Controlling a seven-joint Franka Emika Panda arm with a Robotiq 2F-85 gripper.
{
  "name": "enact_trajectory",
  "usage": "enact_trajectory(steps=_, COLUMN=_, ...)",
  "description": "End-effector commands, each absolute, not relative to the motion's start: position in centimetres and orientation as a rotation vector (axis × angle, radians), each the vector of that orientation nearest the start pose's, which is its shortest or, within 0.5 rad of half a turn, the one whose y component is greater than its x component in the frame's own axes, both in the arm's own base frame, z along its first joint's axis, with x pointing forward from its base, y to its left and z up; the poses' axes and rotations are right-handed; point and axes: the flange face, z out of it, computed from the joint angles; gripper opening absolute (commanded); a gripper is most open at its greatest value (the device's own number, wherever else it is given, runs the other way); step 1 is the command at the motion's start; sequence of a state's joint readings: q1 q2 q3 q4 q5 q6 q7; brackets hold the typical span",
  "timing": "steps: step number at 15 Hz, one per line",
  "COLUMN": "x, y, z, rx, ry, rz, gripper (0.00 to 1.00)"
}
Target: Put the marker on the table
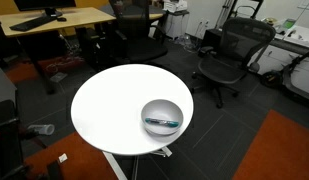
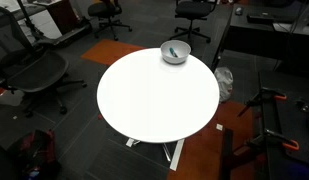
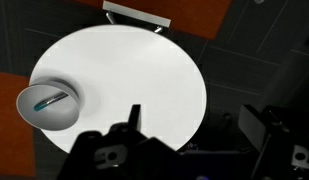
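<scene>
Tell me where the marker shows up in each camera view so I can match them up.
Exterior view: the marker lies inside the bowl, lower right on the table.
Exterior view: the marker is in the bowl at the table's top edge.
Wrist view: the marker is in the bowl, far left.
Shared landmark: the bowl near the round white table's rim.

one marker (image 1: pixel 162 122), one bowl (image 1: pixel 162 102), one table (image 1: pixel 109 100)

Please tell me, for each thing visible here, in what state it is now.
Teal-blue marker: lying inside the bowl, not yet on the table.
Round pale bowl: upright, near the table's edge, holding the marker.
Round white table: bears the bowl.
Dark Robotiq gripper: open, empty, above the table.
</scene>
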State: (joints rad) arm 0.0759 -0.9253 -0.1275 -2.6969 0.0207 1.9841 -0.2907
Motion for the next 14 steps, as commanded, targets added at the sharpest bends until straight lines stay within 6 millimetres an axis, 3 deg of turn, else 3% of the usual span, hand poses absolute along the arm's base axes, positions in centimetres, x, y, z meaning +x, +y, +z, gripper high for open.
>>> enact_trajectory(steps=1, x=29.9, y=-1.7, z=50.6, rx=-3.005, ry=-0.412, rz=-0.339, gripper=1.00)
enact_trajectory(steps=8, x=30.2, y=-1.9, z=50.7, rx=-3.010, ry=-0.414, rz=-0.334, gripper=1.00)
enact_trajectory(steps=14, x=33.8, y=-4.7, z=52.4, rx=-3.017, ry=-0.308, rz=-0.372, gripper=1.00)
